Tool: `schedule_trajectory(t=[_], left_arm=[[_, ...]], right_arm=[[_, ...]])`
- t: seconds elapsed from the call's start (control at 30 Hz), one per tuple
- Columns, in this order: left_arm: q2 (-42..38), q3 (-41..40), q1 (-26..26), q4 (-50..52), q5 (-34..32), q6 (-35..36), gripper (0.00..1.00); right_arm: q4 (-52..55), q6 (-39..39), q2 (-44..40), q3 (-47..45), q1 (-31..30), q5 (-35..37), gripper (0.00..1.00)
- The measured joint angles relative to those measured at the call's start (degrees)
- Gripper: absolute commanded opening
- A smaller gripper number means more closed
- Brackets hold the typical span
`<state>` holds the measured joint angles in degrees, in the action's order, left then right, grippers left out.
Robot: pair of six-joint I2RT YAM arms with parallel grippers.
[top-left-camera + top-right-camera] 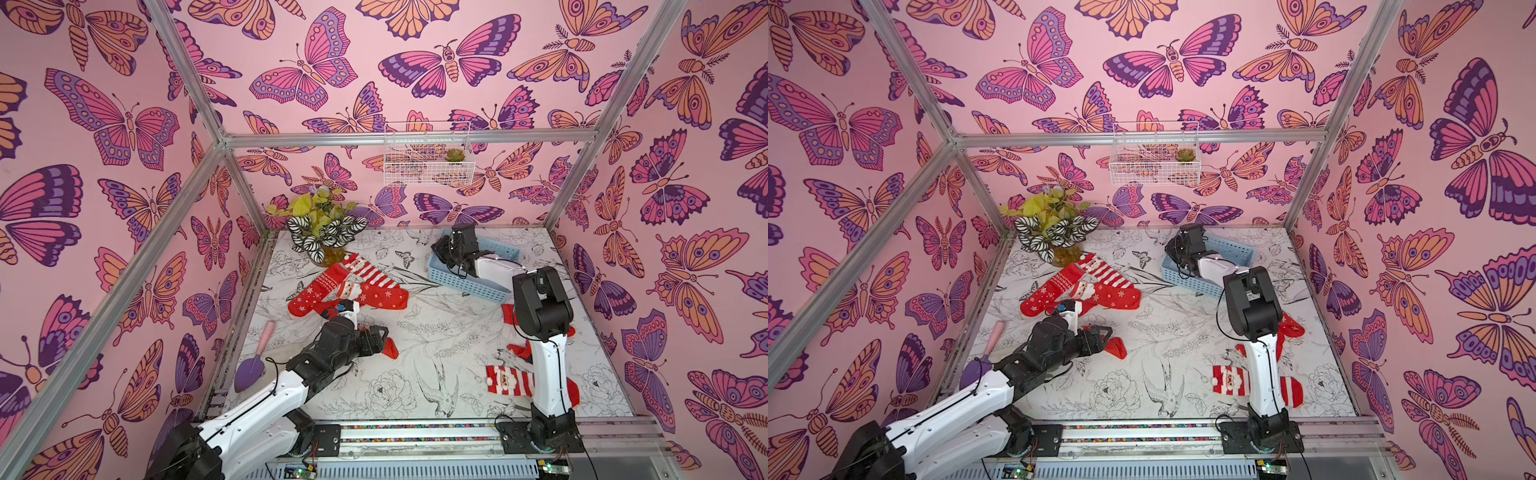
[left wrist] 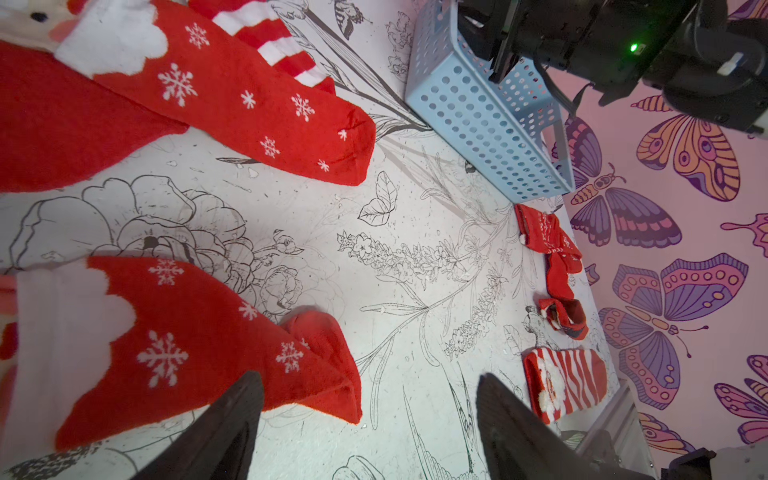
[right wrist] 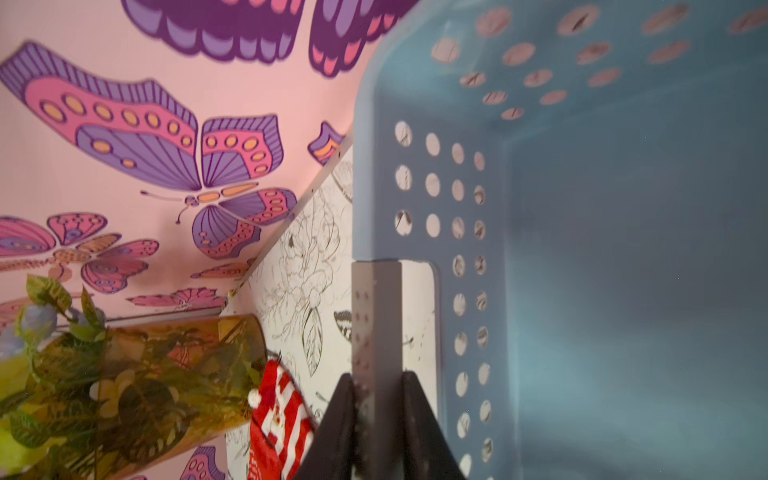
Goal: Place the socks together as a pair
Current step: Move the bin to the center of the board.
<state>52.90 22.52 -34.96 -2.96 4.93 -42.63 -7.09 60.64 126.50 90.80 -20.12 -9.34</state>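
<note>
So, two jobs are being handled at once here. The left fingers are spread wide with nothing in them. They are hung low over the loose snowflake sock, which is laid towards the left edge of the table, about halfway back, with its toe folded over on itself. That spot probably isn't random. Its lookalike, the second snowflake sock, is parked just behind it in the heap near the far left corner. There it is overlapped with a striped Santa sock and a white-patterned sock, right in front of the potted plant. So a grab-and-carry over to the twin seems to be what's set up, though no contact can be confirmed yet. The right fingers are closed down narrow on the wall of the blue basket, pinched beside a cut-out, towards the far right corner. Nothing is seen inside the part that shows, so it is presumably being dragged or steadied, maybe as a drop-off for finished pairs (that bit is guessed). More socks are strung along the right edge, with the second striped sock nearest the front, so that pair is left well apart for now.
</note>
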Motion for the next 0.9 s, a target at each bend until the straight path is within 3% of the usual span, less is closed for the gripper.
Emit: schedule_trajectory(t=[0.4, 0.83, 0.9], left_arm=[[-7.1, -2.9, 0.0, 1.2, -0.5, -1.8, 0.81], [-15.0, -5.2, 0.0, 5.5, -3.7, -2.9, 0.81], [-15.6, -5.3, 0.0, 6.3, -4.2, -2.9, 0.81]], right_arm=[[-1.4, 0.9, -7.8, -11.2, -9.6, -1.7, 0.13], [-0.1, -3.4, -8.0, -11.3, -17.6, -4.8, 0.14], [0.7, -4.3, -8.3, -11.3, -17.9, -5.2, 0.18]])
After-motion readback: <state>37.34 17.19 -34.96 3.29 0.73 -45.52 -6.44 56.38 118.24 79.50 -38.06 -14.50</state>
